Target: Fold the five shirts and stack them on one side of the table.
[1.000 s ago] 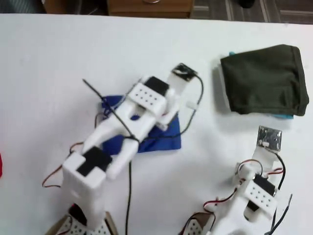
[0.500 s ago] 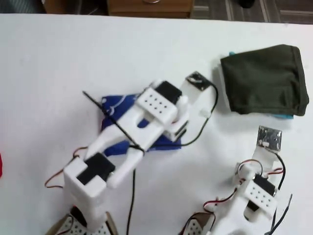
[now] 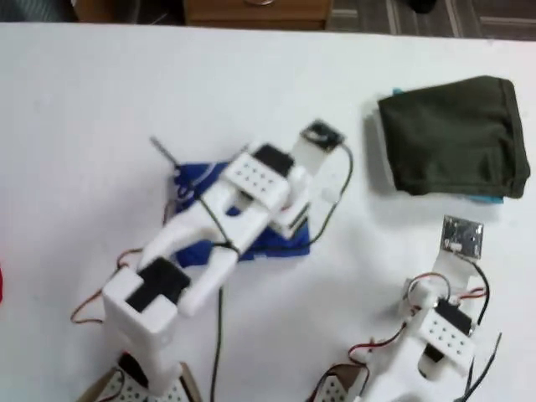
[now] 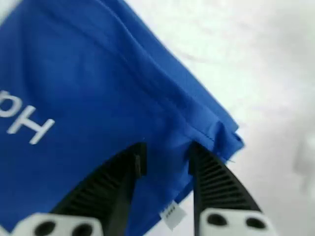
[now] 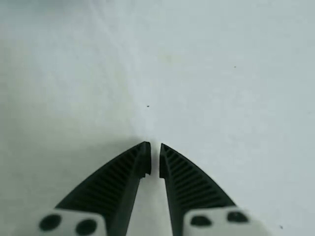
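**High view.** The blue shirt (image 3: 289, 243) lies folded near the middle of the table (image 3: 100, 100). Most of it is covered by the left arm (image 3: 209, 226), which comes in from 7 o'clock. At 2 o'clock sits a folded dark green shirt (image 3: 452, 134) with a teal edge (image 3: 397, 92) showing beneath it, so we judge this to be the stack. How many garments lie under the green one cannot be counted. The right arm (image 3: 440, 331) stands at 5 o'clock, well apart from both piles. A red sliver at 9 o'clock is cut off by the frame, and we cannot identify it.

**Left wrist view.** The left gripper (image 4: 167, 150) is over the blue cloth near a stitched hem (image 4: 197, 128) and a small white tag (image 4: 170, 214). Its jaws are parted narrowly, with fabric visible in the gap. We cannot tell whether the tips press on the cloth or clear it. We judge the shirt to be light, soft and limp. It should slide easily on the smooth table, and the layers could come apart if only the top ply is pinched. The best hold is the doubled hem at the corner, taking all layers together. The far side of the fold is out of frame.

**Right wrist view.** The right gripper (image 5: 153, 147) points at bare table. Its jaws are drawn together to a sliver and hold nothing.
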Available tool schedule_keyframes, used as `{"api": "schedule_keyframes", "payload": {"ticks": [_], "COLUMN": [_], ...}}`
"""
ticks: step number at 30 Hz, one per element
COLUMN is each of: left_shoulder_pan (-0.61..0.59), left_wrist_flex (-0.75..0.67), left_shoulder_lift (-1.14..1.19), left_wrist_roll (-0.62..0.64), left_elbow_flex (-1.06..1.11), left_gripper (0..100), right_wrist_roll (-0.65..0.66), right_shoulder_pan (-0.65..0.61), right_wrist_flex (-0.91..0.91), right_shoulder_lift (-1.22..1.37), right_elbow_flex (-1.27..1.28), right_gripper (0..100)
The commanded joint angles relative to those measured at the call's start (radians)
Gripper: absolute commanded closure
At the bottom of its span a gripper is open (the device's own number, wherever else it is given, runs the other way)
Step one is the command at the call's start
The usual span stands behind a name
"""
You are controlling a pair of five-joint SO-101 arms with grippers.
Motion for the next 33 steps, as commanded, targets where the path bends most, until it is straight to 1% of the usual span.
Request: {"api": "schedule_keyframes", "payload": {"ticks": [1, 5, 8, 12, 14, 16, 17, 20, 22, 24, 28, 33], "left_shoulder_pan": [-0.003, -0.012, -0.012, -0.015, -0.038, -0.078, -0.098, -0.144, -0.153, -0.157, -0.155, -0.135], "left_wrist_flex": [-0.098, -0.095, 0.002, 0.167, 0.203, 0.176, 0.132, 0.025, -0.002, -0.006, -0.006, 0.038], "left_shoulder_lift": [-0.057, -0.068, -0.068, -0.068, -0.060, -0.051, -0.035, 0.074, 0.169, 0.262, 0.453, 0.678], "left_wrist_roll": [0.002, 0.003, 0.003, 0.002, 0.002, 0.000, 0.000, -0.008, -0.005, -0.003, 0.052, 0.052], "left_elbow_flex": [0.093, 0.062, -0.061, -0.297, -0.407, -0.458, -0.460, -0.475, -0.522, -0.610, -0.829, -1.093], "left_gripper": [83, 83, 83, 83, 83, 83, 83, 84, 84, 84, 84, 84], "right_wrist_roll": [-0.009, -0.009, -0.009, -0.009, -0.009, -0.009, -0.009, -0.009, -0.009, -0.009, -0.009, -0.009], "right_shoulder_pan": [-0.007, -0.007, -0.007, -0.007, -0.007, -0.007, -0.007, -0.007, -0.007, -0.007, -0.008, -0.008], "right_wrist_flex": [-0.015, -0.015, -0.015, -0.015, -0.015, -0.015, -0.015, -0.015, -0.015, -0.015, -0.015, -0.015], "right_shoulder_lift": [-0.025, -0.025, -0.025, -0.025, -0.025, -0.025, -0.025, -0.025, -0.025, -0.025, -0.025, -0.025], "right_elbow_flex": [-0.011, -0.011, -0.011, -0.011, -0.011, -0.011, -0.011, -0.011, -0.011, -0.009, -0.009, -0.009], "right_gripper": [95.7, 95.7, 95.7, 95.7, 95.7, 95.7, 95.7, 95.7, 95.7, 95.7, 95.7, 95.7]}}
